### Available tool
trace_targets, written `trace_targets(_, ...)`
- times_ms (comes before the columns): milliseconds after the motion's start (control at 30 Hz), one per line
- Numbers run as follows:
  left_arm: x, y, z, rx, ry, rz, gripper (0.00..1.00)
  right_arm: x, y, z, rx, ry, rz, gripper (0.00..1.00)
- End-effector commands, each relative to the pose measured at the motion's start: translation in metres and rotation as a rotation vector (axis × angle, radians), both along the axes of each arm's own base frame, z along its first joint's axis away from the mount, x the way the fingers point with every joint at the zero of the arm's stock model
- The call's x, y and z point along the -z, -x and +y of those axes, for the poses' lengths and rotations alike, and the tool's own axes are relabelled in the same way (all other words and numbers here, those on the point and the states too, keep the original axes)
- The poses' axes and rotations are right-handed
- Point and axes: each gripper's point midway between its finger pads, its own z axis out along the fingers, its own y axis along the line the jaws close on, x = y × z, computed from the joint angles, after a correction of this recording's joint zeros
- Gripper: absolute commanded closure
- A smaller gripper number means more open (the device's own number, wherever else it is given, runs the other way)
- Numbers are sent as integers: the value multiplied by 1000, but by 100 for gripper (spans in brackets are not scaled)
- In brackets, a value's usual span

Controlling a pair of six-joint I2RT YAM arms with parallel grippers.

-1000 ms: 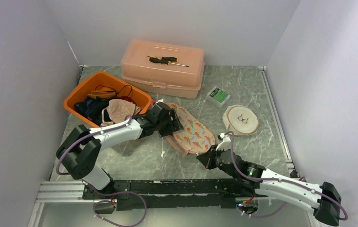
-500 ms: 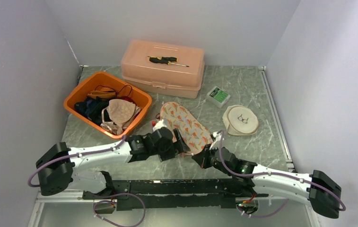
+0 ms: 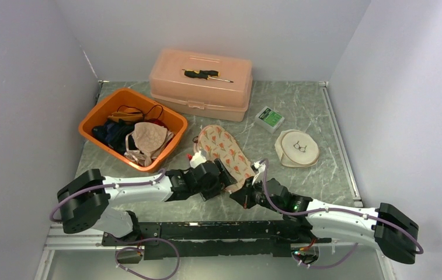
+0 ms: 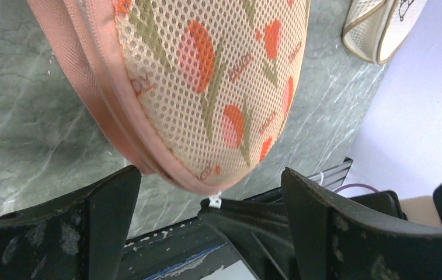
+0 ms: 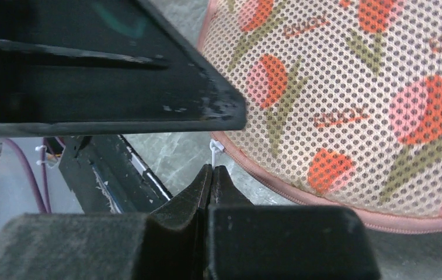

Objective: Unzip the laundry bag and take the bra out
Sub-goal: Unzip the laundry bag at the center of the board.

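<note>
Currently the step in hand looks to be starting the zip. The laundry bag [image 3: 225, 150], a mesh pouch printed with tulips, lies flat on the tabletop [image 3: 300, 105] just beside the orange basket [image 3: 103, 107], on the side facing away from the left wall. Its rounded end points from the basket toward the arms' bases. Both grippers meet at that end.

In the right wrist view the right gripper [image 5: 209, 175] has its jaws clenched together on the small white zip pull [image 5: 214, 147], which sticks out of the pink binding [image 4: 98, 99] at the bag's tip. The left gripper [image 4: 209, 171] has its jaws released and spread wide, straddling the same tip without touching the mesh. The bra cannot be seen through the fabric, and the seam looks fully closed.

To do this well, the left jaws should probably close on the binding right next to the pull, pinning the bag so it cannot slide. The right arm could then draw the pull along the curve of the seam, following the edge round, not tugging straight back. The tab is tiny, so the pull should be slow and kept low to the tabletop. A sideways jerk might slip it from the jaws. If the bag is not anchored, it would likely drag along instead of opening.
</note>
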Motion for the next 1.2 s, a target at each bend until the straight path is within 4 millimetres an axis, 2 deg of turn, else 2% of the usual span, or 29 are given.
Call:
trace_targets(0, -11, -13, -11, -59, 32, -7, 5, -33, 3, 19, -75, -102, -65, 100)
trace_targets(33, -9, -13, -10, -64, 26, -4, 5, -32, 4, 18, -77, -100, -65, 100)
trace_targets(400, 4, -18, 7, -115, -34, 27, 50, -18, 7, 10, -71, -58, -41, 100)
trace_targets(600, 8, -20, 10, -117, -39, 33, 80, -20, 10, 4, -62, -56, -29, 100)
trace_targets(700, 8, -23, 14, -116, -42, 27, 96, -14, 10, -4, -38, -29, -14, 100)
trace_targets(900, 7, -30, 20, -84, -46, 18, 97, 8, 9, -22, 35, 49, 43, 100)
trace_targets(1167, -8, -34, 34, 64, -106, -91, 97, 25, -8, -47, 257, 82, 123, 100)
